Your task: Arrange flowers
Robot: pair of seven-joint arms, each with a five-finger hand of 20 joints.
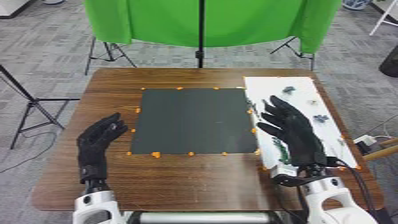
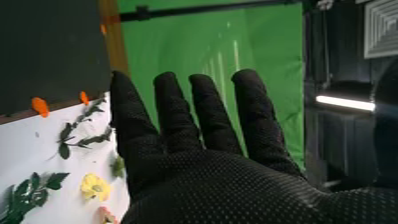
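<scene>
Yellow flower (image 2: 95, 187) lying on white sheet (image 1: 262, 90), pink flower (image 2: 107, 216) near it. On the same sheet, dark leafy sprig (image 2: 96, 138) and glossy leaves (image 2: 35, 192). In head view, also a blue-grey bloom (image 1: 321, 118) and a dark bloom (image 1: 289, 90), small, kind hard to tell. All loose, apart from any grip.

Over the sheet, right hand (image 1: 298, 132), empty, fingers straight and spread, thumb off to the side, clamped on nothing. Not touching any stem. Over the table's (image 1: 200, 182) other side, left hand (image 1: 95, 145), relaxed, fingers and thumb apart, likewise holding nothing; likely on standby.

Beside the sheet, dark mat (image 1: 194, 120), edged with orange tape bits (image 1: 156, 155); to be read as likely spot for the arrangement, a guess only. Behind the table, green cloth (image 1: 160, 20).

Step in hand: judged as ready to pick, very early in the job. Next: choose one stem, lower the right hand beside it, bring thumb and fingers together on the stem rather than the petals, lift clear of neighbours, carry to the mat. Watch for slipping on thin stems, snagging on leaves, crushing petals, dragging two pieces at once.
</scene>
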